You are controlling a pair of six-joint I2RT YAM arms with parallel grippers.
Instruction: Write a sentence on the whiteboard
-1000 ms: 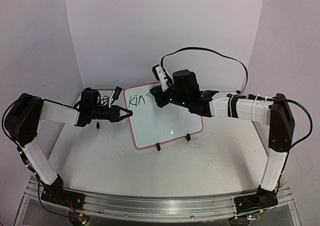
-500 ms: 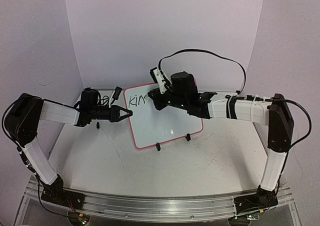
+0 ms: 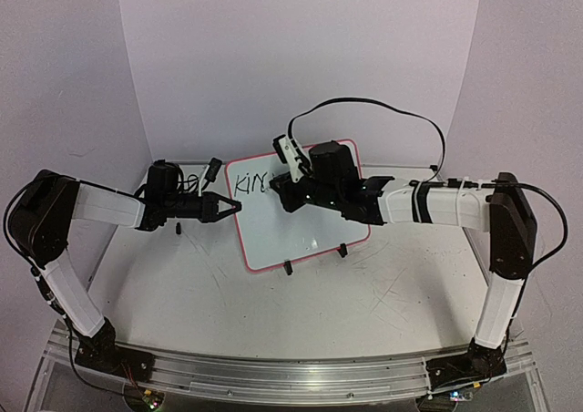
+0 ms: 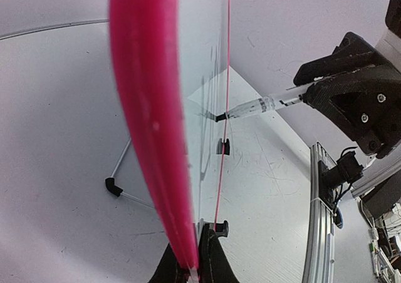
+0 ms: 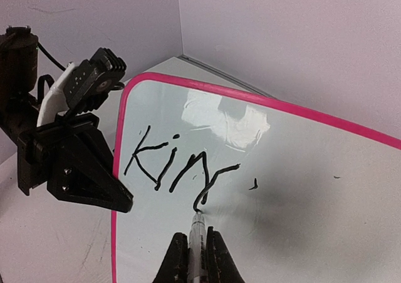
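My left hand [image 3: 227, 207] is clamped on the left pink rim of the whiteboard [image 3: 305, 234], which stands tilted on the scratched worktop [image 3: 228, 307], while my right hand [image 5: 191, 261] pinches a marker [image 5: 197, 230] whose tip touches the sentence [image 5: 165, 170] at "Kin", with blank board to the right and below.

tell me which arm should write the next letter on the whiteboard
Right. The right gripper holds the marker with the tip on the whiteboard at the unfinished sentence; the left gripper is clamped on the board's edge, steadying it.
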